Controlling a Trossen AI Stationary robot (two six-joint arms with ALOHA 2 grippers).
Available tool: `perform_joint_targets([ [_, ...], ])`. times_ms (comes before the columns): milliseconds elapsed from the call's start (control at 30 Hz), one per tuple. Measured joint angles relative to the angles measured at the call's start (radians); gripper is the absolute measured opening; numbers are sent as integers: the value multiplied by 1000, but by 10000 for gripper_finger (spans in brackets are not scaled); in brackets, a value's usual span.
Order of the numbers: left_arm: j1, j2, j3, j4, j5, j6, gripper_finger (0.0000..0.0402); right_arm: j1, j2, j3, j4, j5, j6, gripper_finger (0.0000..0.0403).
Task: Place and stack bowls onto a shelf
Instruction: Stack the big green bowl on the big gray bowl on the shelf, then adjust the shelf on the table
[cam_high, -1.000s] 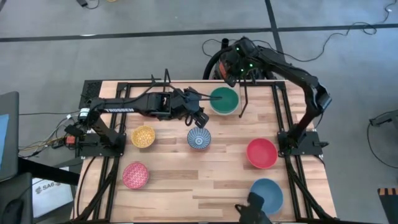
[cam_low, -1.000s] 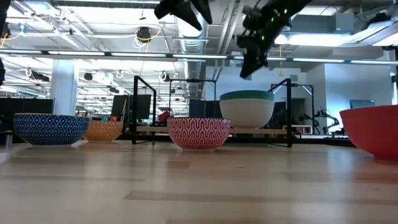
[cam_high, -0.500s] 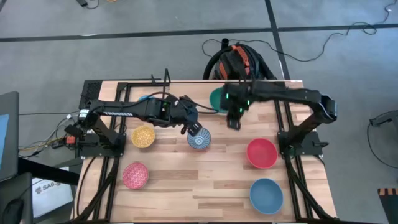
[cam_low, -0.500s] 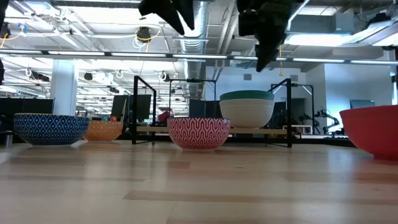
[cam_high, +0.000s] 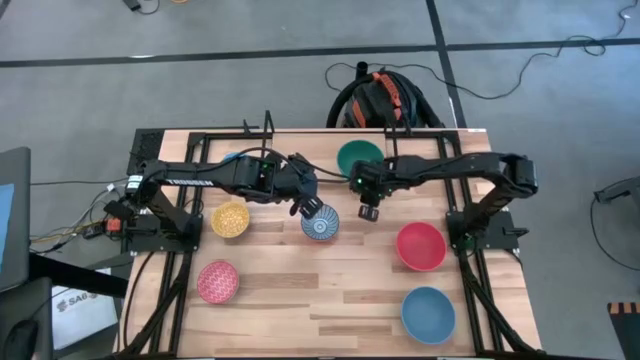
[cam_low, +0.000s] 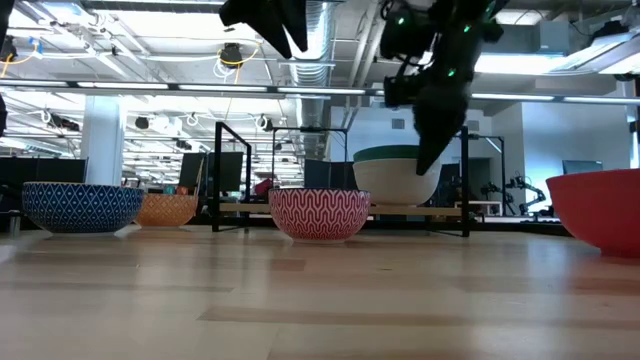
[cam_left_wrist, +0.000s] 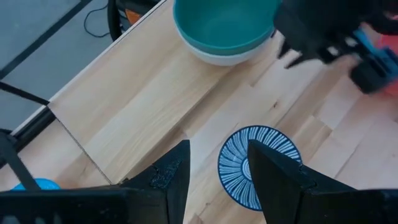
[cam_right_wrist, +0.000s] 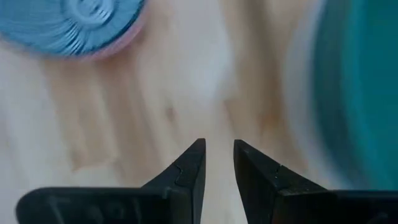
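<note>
Left claw (cam_high: 311, 206), spread and empty, poised above patterned bowl (cam_high: 320, 223) for a rim grasp; right claw (cam_high: 367, 212), slightly parted, empty, beside green bowl (cam_high: 359, 160) on shelf (cam_low: 340, 208) at table (cam_high: 330, 290) rear.

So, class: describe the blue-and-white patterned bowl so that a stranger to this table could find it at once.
Start at the wooden table and go to its middle, just below the left gripper. The blue-and-white patterned bowl sits there. Its neighbours are green, yellow or red inside; it alone has fine blue lines radiating from its centre.
</note>
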Motion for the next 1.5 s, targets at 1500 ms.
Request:
perform_joint_targets([
  [1500, -9, -34, 1, -39, -49, -45, 145, -588, -180, 144, -375, -81, 283, 66],
])
